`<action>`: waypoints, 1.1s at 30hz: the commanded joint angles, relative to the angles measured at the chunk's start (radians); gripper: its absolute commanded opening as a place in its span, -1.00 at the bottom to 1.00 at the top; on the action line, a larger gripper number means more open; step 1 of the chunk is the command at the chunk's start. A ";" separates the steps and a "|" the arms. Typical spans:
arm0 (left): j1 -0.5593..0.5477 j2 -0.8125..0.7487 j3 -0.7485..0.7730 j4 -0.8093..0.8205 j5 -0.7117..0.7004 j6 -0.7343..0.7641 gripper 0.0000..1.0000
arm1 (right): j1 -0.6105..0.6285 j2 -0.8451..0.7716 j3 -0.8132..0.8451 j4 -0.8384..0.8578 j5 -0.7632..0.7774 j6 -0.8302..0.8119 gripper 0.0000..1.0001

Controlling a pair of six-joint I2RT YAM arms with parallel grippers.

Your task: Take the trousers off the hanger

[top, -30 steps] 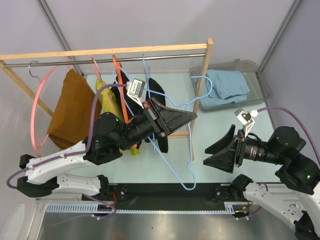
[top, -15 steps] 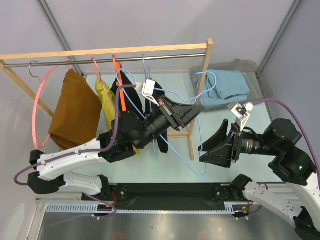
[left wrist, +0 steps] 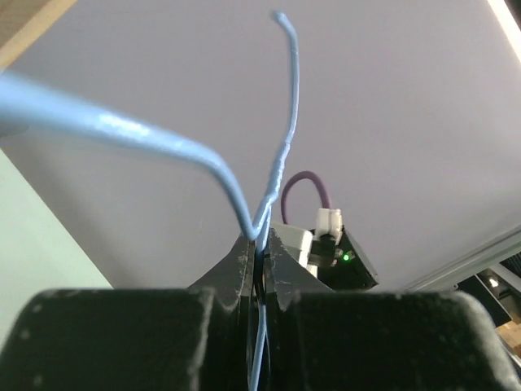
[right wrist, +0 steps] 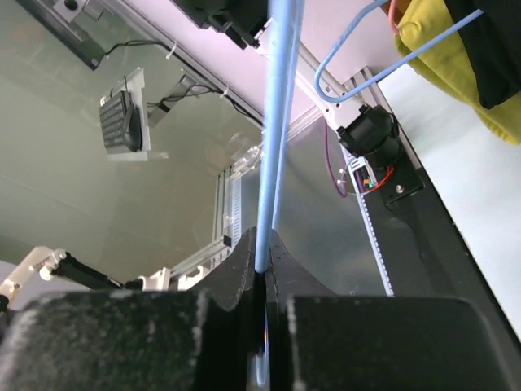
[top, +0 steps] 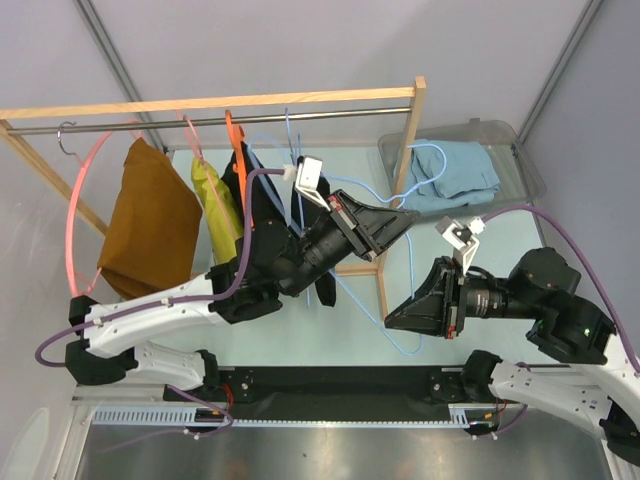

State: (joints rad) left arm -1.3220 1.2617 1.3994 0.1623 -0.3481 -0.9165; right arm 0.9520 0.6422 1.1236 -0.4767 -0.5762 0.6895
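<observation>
Nearest the bases, the right gripper (top: 392, 320) was seen clamped tight on a thin light blue wire hanger (right wrist: 277, 106). In its wrist view the wire was pinched between the fingertips with no gap left. Just beyond, the left gripper (top: 400, 222) was likewise closed on the same hanger, at the twisted neck under the hook, as its own camera made plain. No cloth was seen on the stretches of wire in view, so the hanger was judged bare.

Farther back, a folded pale blue garment (top: 460, 172), taken to be the trousers, was lying in a clear plastic bin (top: 530, 165) at the far right of the table. On that reading the removal was judged done, or very nearly, with only the empty hanger left to be put away.

At the back, the wooden clothes rack (top: 200, 103) carried a brown cloth (top: 145, 225), a yellow cloth (top: 215, 195) and a black garment (top: 265, 205).

Much was left uncertain. The black garment was largely covered by the left arm, and its kind could not be told. The hanger's middle run was lost behind the arm. Whether the hook was touching the pale cloth or hanging above it could not be settled.
</observation>
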 commanded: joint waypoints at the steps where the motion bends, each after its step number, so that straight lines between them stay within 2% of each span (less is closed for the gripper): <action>1: -0.009 0.010 0.058 0.062 0.055 -0.010 -0.99 | 0.119 -0.009 -0.002 0.061 0.165 0.007 -1.00; 2: -0.009 0.005 0.056 0.065 0.067 -0.007 -0.91 | 0.140 -0.015 0.008 0.047 0.194 -0.011 -1.00; 3: -0.009 0.002 0.052 0.069 0.080 -0.001 -0.69 | 0.180 -0.019 0.013 0.030 0.225 -0.021 -1.00; 4: -0.009 -0.013 0.035 0.075 0.104 0.002 -0.57 | 0.194 -0.030 0.021 -0.008 0.275 -0.030 -1.00; 5: -0.009 -0.021 0.024 0.088 0.121 0.005 -0.31 | 0.206 -0.038 0.027 -0.025 0.295 -0.036 -1.00; 8: -0.011 -0.054 -0.013 0.092 0.207 0.019 0.02 | 0.214 -0.071 0.045 -0.092 0.335 -0.060 -1.00; 11: -0.010 -0.093 -0.039 0.077 0.313 0.047 0.18 | 0.214 -0.093 0.073 -0.175 0.352 -0.094 -1.00; 17: -0.011 -0.195 -0.089 0.010 0.472 0.099 0.33 | 0.208 -0.128 0.163 -0.361 0.386 -0.153 -1.00; 20: -0.010 -0.266 -0.125 -0.015 0.500 0.119 0.41 | 0.202 -0.136 0.209 -0.450 0.417 -0.171 -1.00; 25: -0.010 -0.359 -0.143 -0.114 0.506 0.168 0.40 | 0.180 -0.127 0.242 -0.559 0.463 -0.188 -1.00; 29: -0.010 -0.439 -0.132 -0.283 0.378 0.234 0.33 | 0.148 -0.113 0.237 -0.585 0.502 -0.186 -1.00; 33: -0.009 -0.531 -0.155 -0.447 0.137 0.246 0.33 | 0.087 -0.063 0.234 -0.567 0.545 -0.208 -1.00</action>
State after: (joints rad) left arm -1.3285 0.8024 1.2591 -0.0853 0.0170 -0.7265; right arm 1.0859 0.5240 1.3411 -1.0519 -0.0925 0.5213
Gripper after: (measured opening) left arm 0.669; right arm 0.034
